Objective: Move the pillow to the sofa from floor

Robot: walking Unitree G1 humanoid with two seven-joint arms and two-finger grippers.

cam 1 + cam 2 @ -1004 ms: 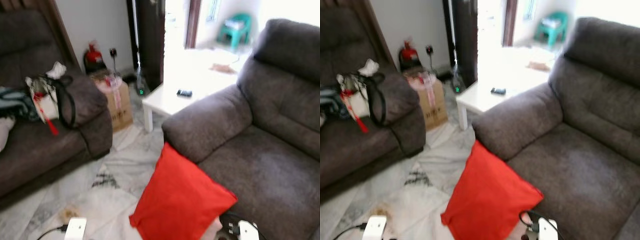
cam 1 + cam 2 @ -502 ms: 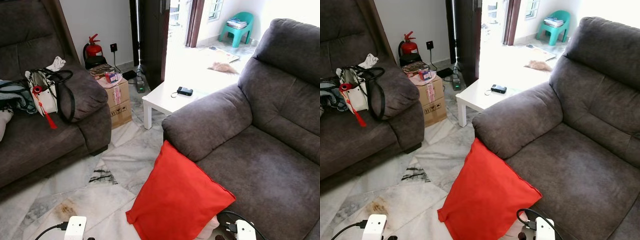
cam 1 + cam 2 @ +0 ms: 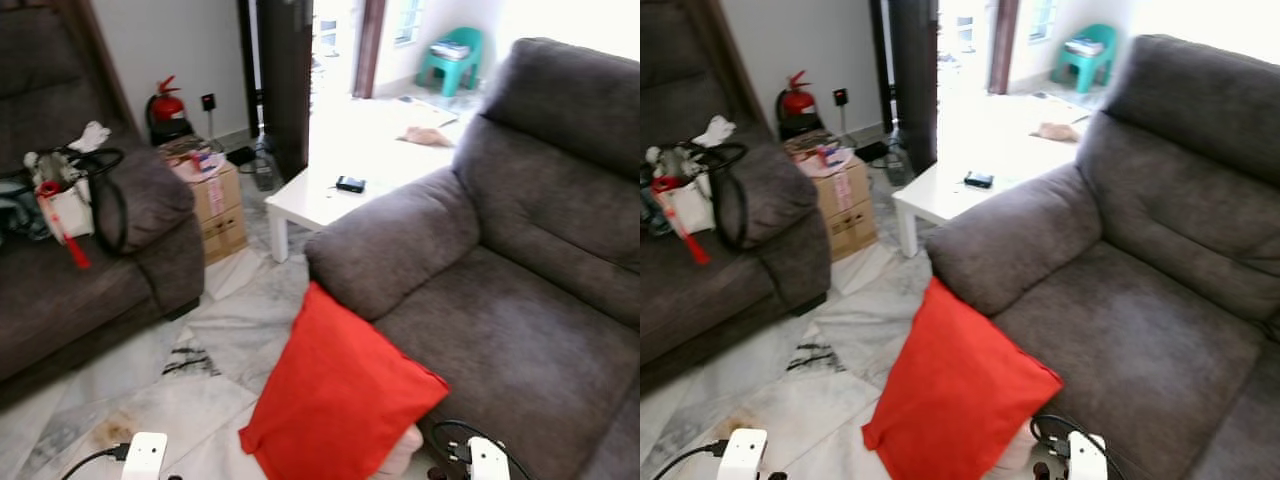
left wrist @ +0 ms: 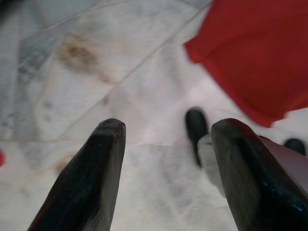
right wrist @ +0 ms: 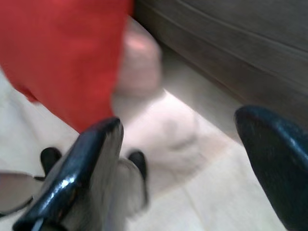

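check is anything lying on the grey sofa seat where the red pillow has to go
Nothing visible does. The red square pillow leans against the front of the grey fabric sofa, and the seat cushion beside it is bare.

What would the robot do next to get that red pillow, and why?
Probably bend and lower both arms toward the red pillow. It leans against the grey sofa on the marble floor, right ahead and ungrasped. The left gripper and right gripper are open above the floor beside it, holding nothing.
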